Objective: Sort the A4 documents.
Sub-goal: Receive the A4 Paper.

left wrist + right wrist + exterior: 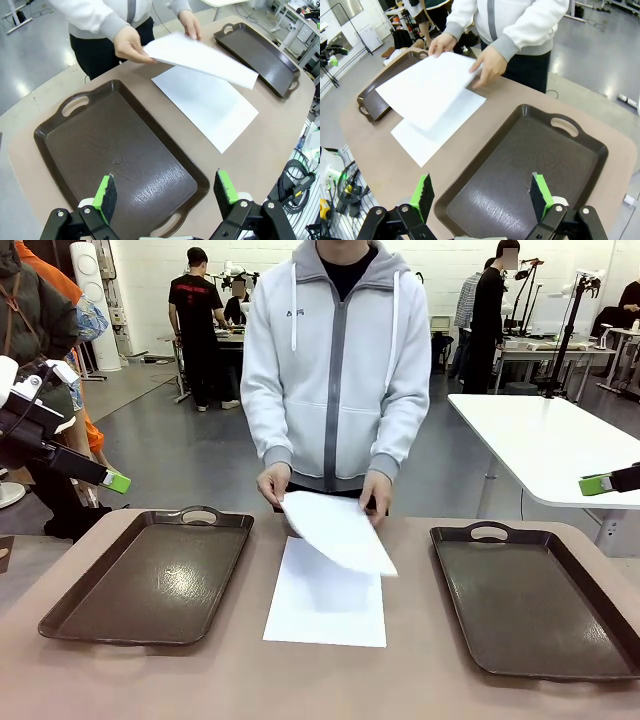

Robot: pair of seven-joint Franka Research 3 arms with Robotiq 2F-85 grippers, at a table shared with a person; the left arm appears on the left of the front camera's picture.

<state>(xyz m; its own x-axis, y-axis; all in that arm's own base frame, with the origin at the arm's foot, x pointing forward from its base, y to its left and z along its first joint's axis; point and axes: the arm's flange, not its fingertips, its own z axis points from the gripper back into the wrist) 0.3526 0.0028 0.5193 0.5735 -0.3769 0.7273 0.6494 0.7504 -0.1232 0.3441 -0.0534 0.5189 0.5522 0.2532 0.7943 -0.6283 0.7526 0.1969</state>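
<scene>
One white A4 sheet [326, 596] lies flat on the table between two trays. The person's hands [272, 482] hold a second white sheet [338, 530] lifted at an angle just above it. These sheets also show in the left wrist view, flat [210, 106] and held [200, 57], and in the right wrist view, flat [427, 135] and held [427, 85]. My left gripper [166, 192] hovers open over the left tray [120, 150], nothing between its fingers. My right gripper [482, 195] hovers open over the right tray [520, 170], also empty.
Two dark brown handled trays sit on the tan table, left [155, 575] and right [535, 595], both bare. The person stands at the far edge in a grey hoodie [340, 360]. A white table [550, 440] stands behind at the right.
</scene>
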